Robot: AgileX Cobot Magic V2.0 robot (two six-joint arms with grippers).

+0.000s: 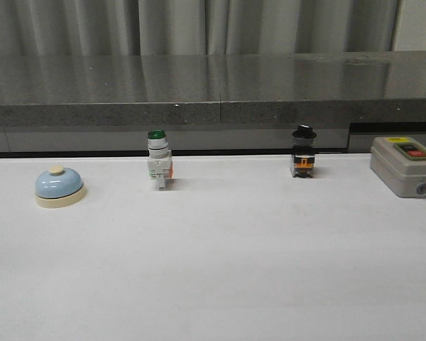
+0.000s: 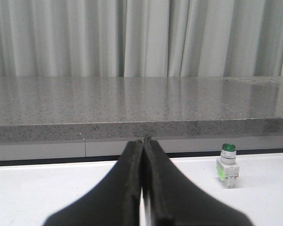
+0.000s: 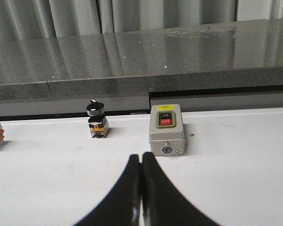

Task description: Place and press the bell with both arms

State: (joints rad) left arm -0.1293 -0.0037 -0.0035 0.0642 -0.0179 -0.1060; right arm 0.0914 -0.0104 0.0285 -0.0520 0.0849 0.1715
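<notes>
The bell, a light-blue dome on a cream base with a cream button, stands upright on the white table at the far left of the front view. Neither arm shows in the front view. In the left wrist view my left gripper is shut, fingers pressed together with nothing between them; the bell is out of that view. My right gripper is shut as well and holds nothing, hovering over bare table in front of the grey box.
A green-capped white push-button switch stands mid-left near the table's back edge. A black-knobbed switch stands mid-right. A grey box with red and green buttons sits far right. A grey stone ledge runs behind the table.
</notes>
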